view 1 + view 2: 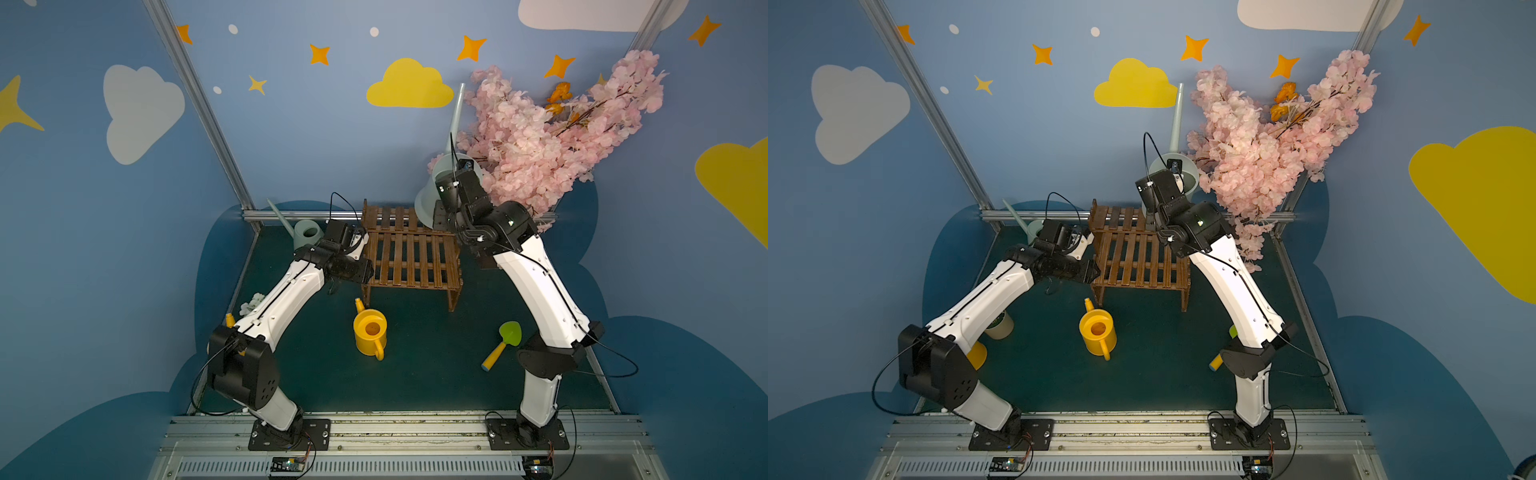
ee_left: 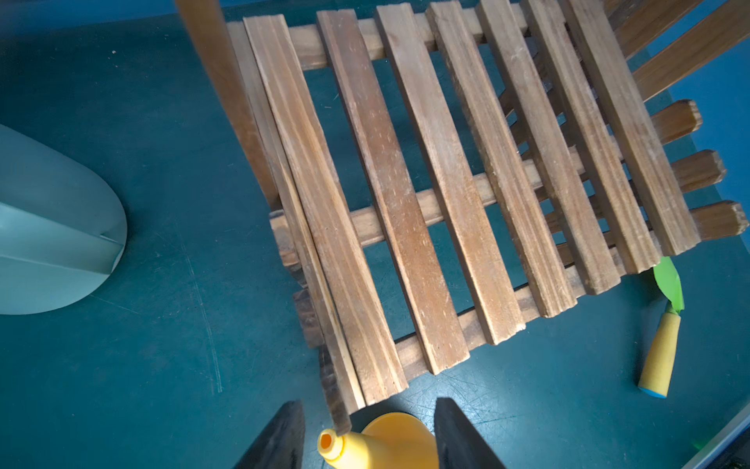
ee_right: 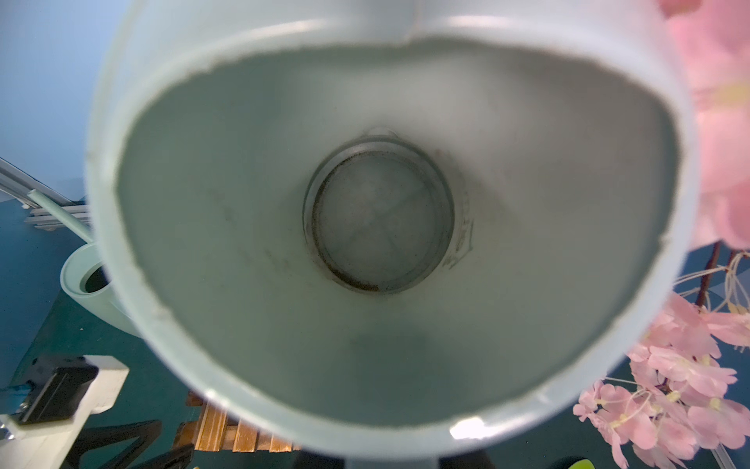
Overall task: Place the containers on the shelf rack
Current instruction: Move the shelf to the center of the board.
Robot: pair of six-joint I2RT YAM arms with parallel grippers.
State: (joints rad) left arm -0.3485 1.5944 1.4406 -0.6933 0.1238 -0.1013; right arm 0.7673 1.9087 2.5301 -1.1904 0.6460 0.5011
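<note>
The right gripper (image 1: 463, 166) is clenching a tall can's (image 1: 426, 203) rim, the rack (image 1: 411, 257) lying below its fingers. The left gripper (image 2: 369, 406) is hanging released, empty, the rack's edge just beside its fingers.

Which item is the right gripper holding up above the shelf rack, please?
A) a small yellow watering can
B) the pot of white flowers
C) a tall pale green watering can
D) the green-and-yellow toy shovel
C: in both top views the right gripper is shut on the tall pale green watering can, held up over the shelf rack, while the yellow watering can stands on the table.
</note>
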